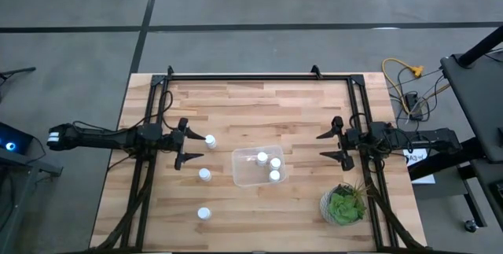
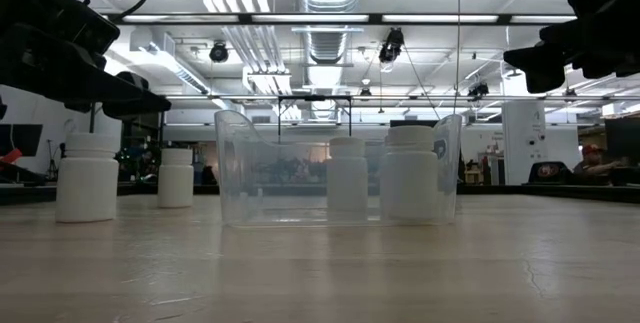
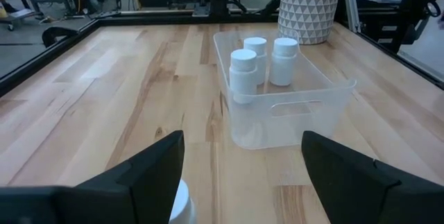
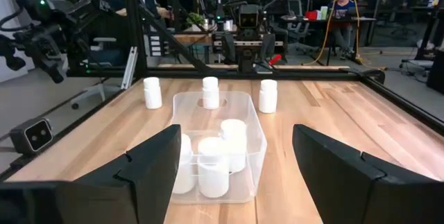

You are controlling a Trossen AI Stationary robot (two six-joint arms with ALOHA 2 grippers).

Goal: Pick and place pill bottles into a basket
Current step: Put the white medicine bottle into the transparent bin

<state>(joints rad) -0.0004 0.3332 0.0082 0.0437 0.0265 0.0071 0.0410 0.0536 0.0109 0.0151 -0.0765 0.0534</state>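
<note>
The clear basket (image 1: 240, 177) stands mid-table with three white pill bottles in it (image 1: 274, 175), and they also show in the left wrist view (image 3: 243, 71). Three more bottles stand upright on the table to its left: one (image 1: 211, 140) just ahead of my left gripper, one (image 1: 204, 174) nearer, and one (image 1: 203, 214) by the near edge. My left gripper (image 1: 187, 142) is open and hovers above the table. The first bottle's cap (image 3: 182, 207) shows low between its fingers, close to one of them, apart from both. My right gripper (image 1: 333, 145) is open and empty, right of the basket.
A green potted plant in a white patterned pot (image 1: 343, 204) stands at the near right, close to my right arm. Black frame rails (image 1: 259, 77) run along the table's far, left and right sides. Bare wood lies on the far side of the basket.
</note>
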